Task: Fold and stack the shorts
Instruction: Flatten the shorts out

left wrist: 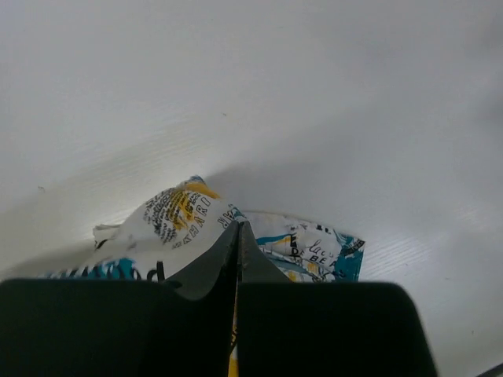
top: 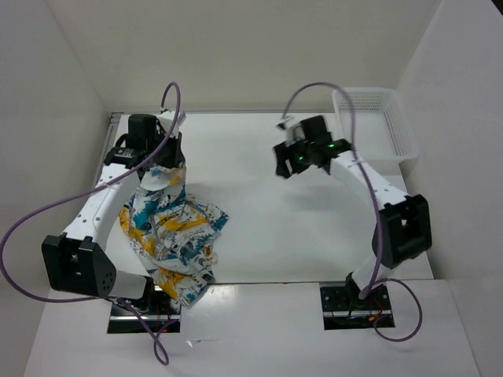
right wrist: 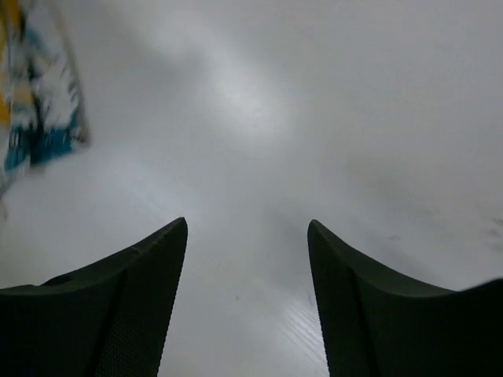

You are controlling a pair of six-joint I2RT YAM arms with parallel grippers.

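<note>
The shorts [top: 174,228], white with a teal, yellow and black print, hang crumpled from my left gripper [top: 161,169] down to the table's near left edge. In the left wrist view the left gripper [left wrist: 238,228] is shut on a fold of the shorts [left wrist: 181,216], with cloth bunched on both sides of the fingers. My right gripper [top: 284,166] is open and empty, held above the table's middle right, apart from the shorts. In the right wrist view its gripper [right wrist: 247,228] frames bare table, and an edge of the shorts [right wrist: 35,118] shows at far left.
A white perforated plastic basket [top: 376,126] stands at the back right corner of the white table [top: 259,228]. White walls close in the back and both sides. Purple cables loop from both arms.
</note>
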